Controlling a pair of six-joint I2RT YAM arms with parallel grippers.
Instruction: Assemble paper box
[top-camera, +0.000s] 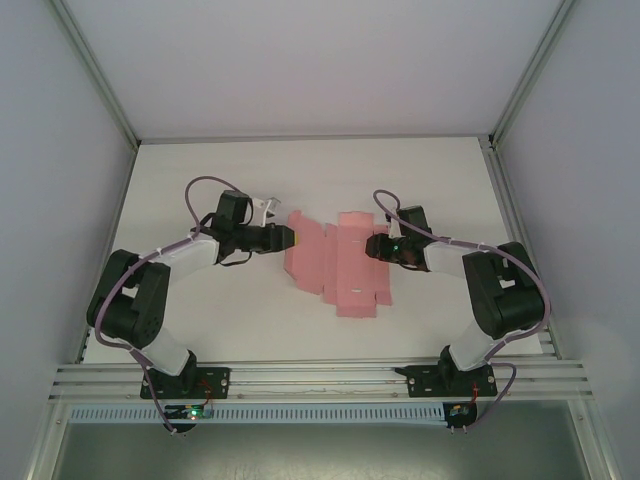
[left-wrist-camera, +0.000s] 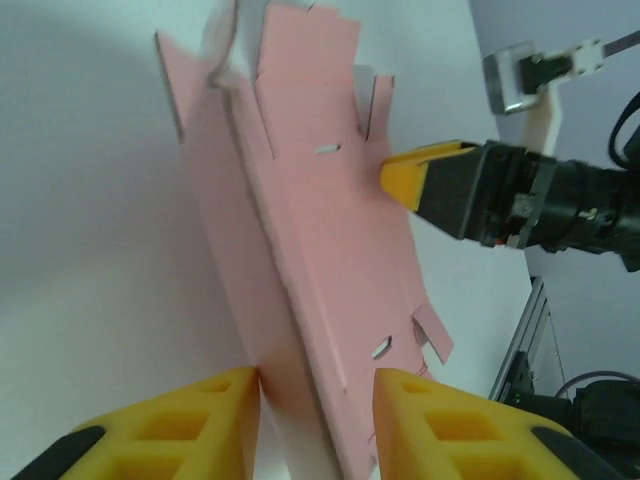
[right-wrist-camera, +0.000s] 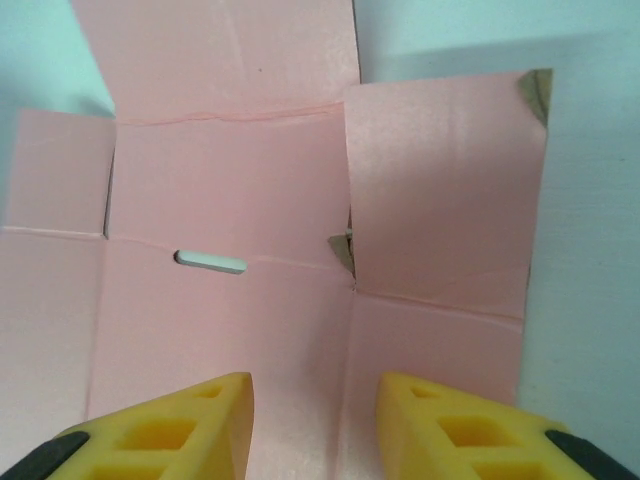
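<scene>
Paper box (top-camera: 335, 262): a flat pink die-cut sheet with tabs, lying at the middle of the white table (top-camera: 220, 320) between my two claws.

Left wrist view: the sheet (left-wrist-camera: 330, 280) bends along a crease that runs away from my left claw (left-wrist-camera: 317, 405), and its near edge sits between the yellow fingers (left-wrist-camera: 215, 425). I cannot tell whether they pinch the card or merely straddle it. From overhead this claw (top-camera: 290, 238) meets the sheet's left edge.

Right wrist view: the panels (right-wrist-camera: 230, 330) lie flat, with one narrow slot (right-wrist-camera: 210, 262) cut on a fold line. My right claw (right-wrist-camera: 315, 420) is released, fingers apart over the card with nothing between them. Seen from the left wrist, its yellow tip (left-wrist-camera: 405, 178) touches the sheet's far side; overhead it sits at the right edge (top-camera: 372, 246).
</scene>
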